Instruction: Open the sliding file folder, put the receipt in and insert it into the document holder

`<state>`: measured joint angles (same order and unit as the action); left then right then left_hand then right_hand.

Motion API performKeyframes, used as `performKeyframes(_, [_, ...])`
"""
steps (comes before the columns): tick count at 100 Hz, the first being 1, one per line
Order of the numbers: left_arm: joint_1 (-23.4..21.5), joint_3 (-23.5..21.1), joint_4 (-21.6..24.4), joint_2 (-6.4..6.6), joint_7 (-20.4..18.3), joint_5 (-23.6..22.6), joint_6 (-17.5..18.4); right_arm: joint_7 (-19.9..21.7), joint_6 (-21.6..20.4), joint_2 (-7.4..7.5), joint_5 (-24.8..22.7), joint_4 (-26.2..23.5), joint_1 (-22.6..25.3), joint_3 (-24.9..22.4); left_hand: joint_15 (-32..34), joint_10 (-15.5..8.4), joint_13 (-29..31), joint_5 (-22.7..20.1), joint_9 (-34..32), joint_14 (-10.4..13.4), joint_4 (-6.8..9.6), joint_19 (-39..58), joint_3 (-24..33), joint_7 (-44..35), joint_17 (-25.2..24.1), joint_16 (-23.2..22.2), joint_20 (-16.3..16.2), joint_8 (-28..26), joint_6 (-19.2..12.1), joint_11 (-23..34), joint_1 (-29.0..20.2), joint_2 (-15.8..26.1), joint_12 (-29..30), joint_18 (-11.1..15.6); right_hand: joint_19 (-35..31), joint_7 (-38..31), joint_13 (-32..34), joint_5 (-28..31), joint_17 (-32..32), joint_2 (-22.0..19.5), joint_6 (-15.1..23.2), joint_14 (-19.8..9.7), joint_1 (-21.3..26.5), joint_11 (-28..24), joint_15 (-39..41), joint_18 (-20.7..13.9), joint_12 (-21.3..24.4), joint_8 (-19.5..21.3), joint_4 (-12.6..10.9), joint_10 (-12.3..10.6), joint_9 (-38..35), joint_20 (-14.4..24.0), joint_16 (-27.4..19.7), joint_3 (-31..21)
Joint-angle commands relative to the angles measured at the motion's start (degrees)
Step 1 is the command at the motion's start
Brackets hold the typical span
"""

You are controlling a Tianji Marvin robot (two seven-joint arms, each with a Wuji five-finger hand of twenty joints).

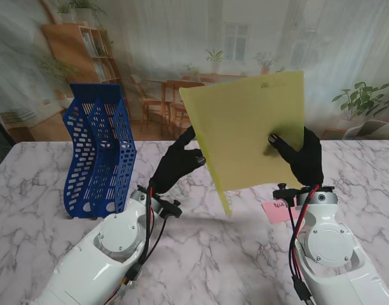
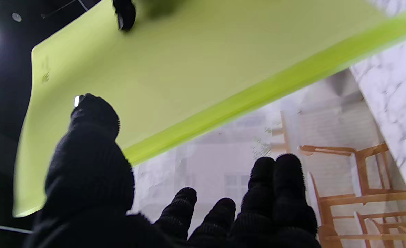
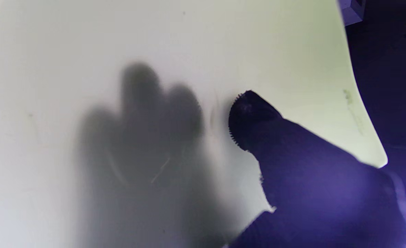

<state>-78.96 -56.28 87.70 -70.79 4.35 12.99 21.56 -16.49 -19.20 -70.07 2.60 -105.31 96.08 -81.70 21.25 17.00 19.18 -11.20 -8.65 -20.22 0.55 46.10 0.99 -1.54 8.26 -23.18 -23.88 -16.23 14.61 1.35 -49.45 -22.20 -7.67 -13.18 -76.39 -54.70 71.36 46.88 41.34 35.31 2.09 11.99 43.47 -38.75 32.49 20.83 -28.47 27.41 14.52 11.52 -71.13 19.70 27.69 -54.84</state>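
A white marble surface [image 1: 201,254] with grey veins stretches before a printed backdrop of a sunlit café, with wooden chairs, shelves and potted plants. At the left of the surface stands the blue mesh holder [image 1: 96,159], upright, its slots open toward the top.

The yellow-green folder [image 1: 252,127] is lifted clear of the surface, held nearly upright in the right hand and tilted, one corner pointing down toward the marble. The right hand [image 1: 302,159], in a black glove, grips its right side: the thumb presses on the face turned toward me, and in the right wrist view the other fingers [image 3: 144,131] show only as a dark shadow through the translucent sheet, so they lie behind it. The folder is pinched between thumb and fingers.

The left hand [image 1: 175,166], also gloved in black, is at the folder's left edge. In the left wrist view its thumb [image 2: 92,137] is held open in front of the sheet's face near the thicker green spine, while the remaining fingers [image 2: 278,193] are loosely curled and apart from the folder, with the backdrop showing between them and the sheet. This hand is open and does not grip the folder.

A small pink receipt [image 1: 278,211] lies flat on the surface, just beside the right wrist, nearer to me than the folder.
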Motion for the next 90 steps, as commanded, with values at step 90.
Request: performKeyframes(90, [4.4, 3.5, 3.6, -3.19, 7.3, 1.7, -9.1, 2.3, 4.5, 0.44, -0.4, -0.2, 1.9, -0.9, 20.3, 0.1, 42.3, -33.7, -54.0, -0.2, -1.18, 30.7, 4.3, -35.3, 40.0, -3.1, 2.0, -11.8, 1.8, 25.1, -24.5, 11.4, -11.2, 1.1, -0.3, -3.4, -0.4, -2.0, -4.0, -5.9, 0.3, 0.6, 3.9, -2.7, 0.0, 0.7, 0.8, -0.4, -1.2, -0.6, 0.8, -0.2, -0.3, -0.9])
